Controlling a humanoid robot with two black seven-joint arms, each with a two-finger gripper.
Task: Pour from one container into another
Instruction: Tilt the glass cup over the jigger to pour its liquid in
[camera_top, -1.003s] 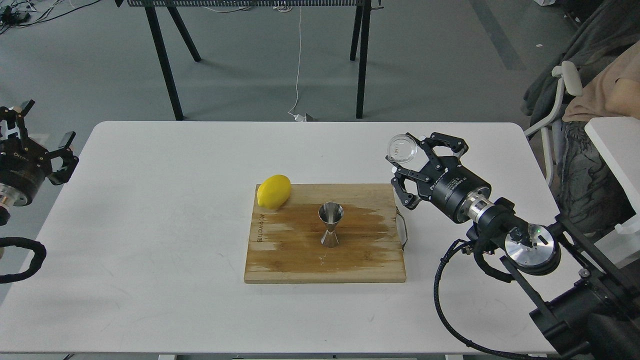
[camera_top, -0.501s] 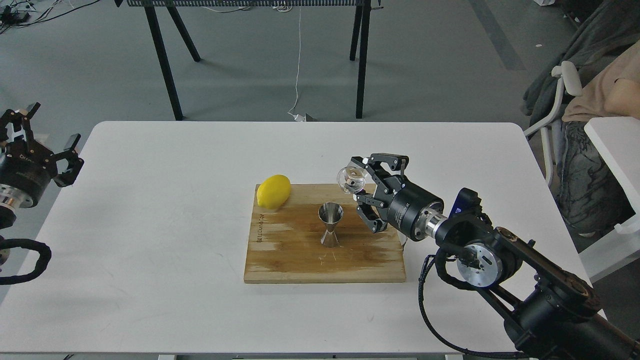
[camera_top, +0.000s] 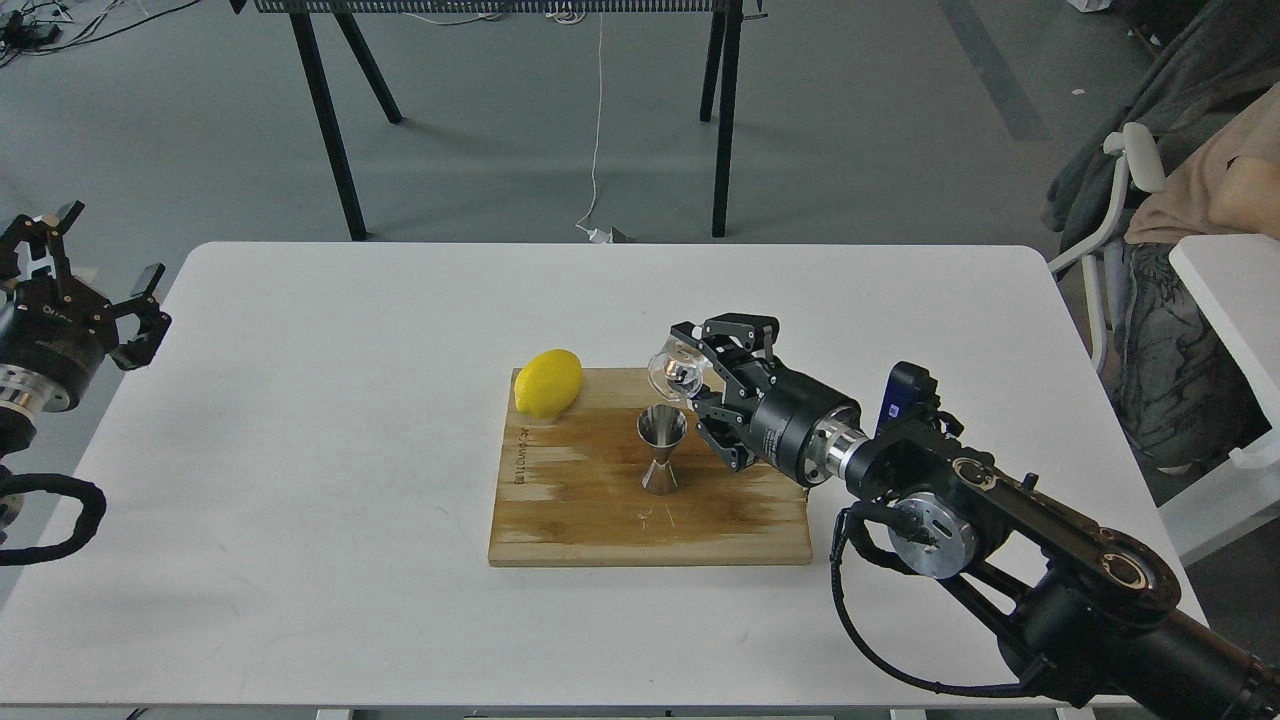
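My right gripper (camera_top: 690, 375) was clamped on the glass cup (camera_top: 674, 370), which was tipped on its side just above and right of the jigger (camera_top: 661, 448). The jigger stood upright near the middle of the wooden board (camera_top: 560, 520) on the white table (camera_top: 300, 400). A lemon (camera_top: 547, 382) rested on the board's far-left corner. My left gripper (camera_top: 95, 270) hung at the table's left edge, fingers spread apart, holding nothing.
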